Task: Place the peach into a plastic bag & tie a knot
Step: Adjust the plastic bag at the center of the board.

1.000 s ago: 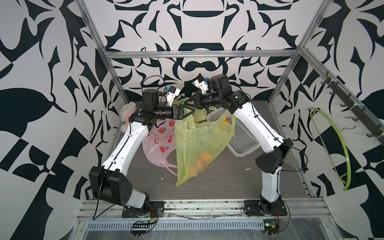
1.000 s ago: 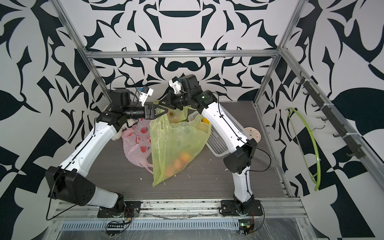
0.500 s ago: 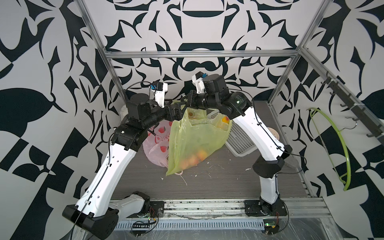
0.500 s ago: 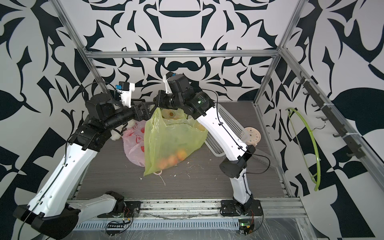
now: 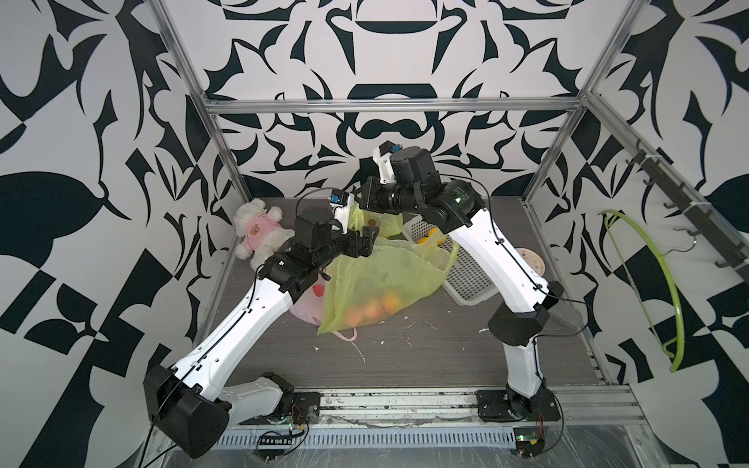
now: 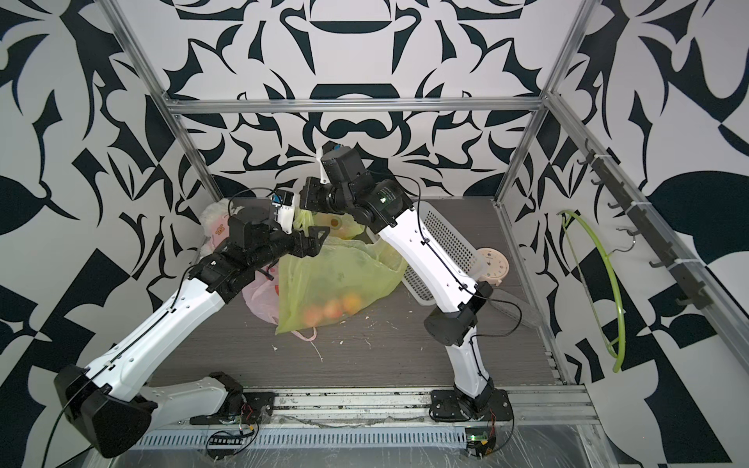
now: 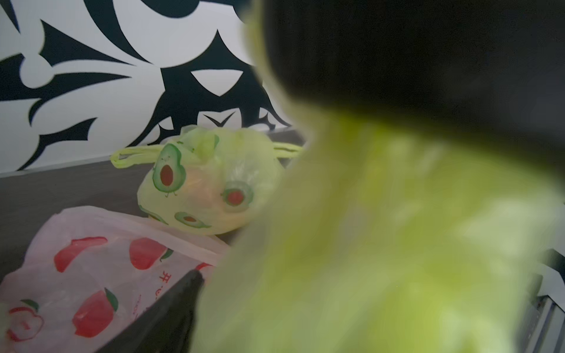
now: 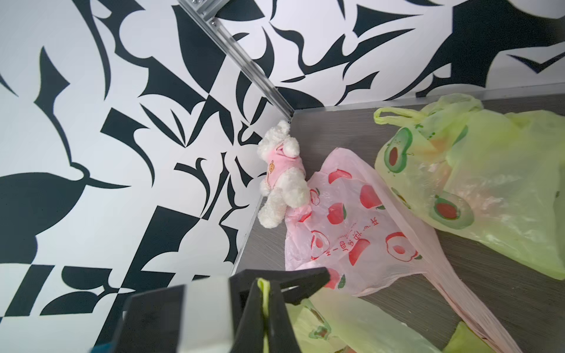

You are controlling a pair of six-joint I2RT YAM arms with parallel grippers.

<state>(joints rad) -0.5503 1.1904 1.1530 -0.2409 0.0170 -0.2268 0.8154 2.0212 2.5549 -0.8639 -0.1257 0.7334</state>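
The peach part looks done to me. A few round orange-pink peaches (image 5: pixel 371 311) sit in the bottom of the yellow-green see-through plastic bag (image 5: pixel 389 275). The bag slumps on the grey wood-grain bench (image 5: pixel 425 356) with its top pulled up toward the back, so what's left is the knot.

The right tool (image 8: pixel 263 295) is clamped fully closed on a thin twisted strip of the bag's top (a handle, by the look of it). That's why that side is hoisted up instead of lying flat. My guess is it keeps one handle taut so the other arm has something to work around.

The left tool (image 5: pixel 362 242) sits right at the bag's upper edge with its fingers spread about as wide as they go. Its wrist view is mostly blurry green film right up close, so plastic is touching or between the fingers. Nothing looks pinched though, so I'd call it empty-handed and lining up for the other handle.

There's clutter nearby too. A pink plastic bag with red fruit print (image 8: pixel 345 220) lies partly under the green one, and a second avocado-print bag (image 7: pixel 208 183) that looks tied shut sits behind. Grabbing the wrong film is the risk.
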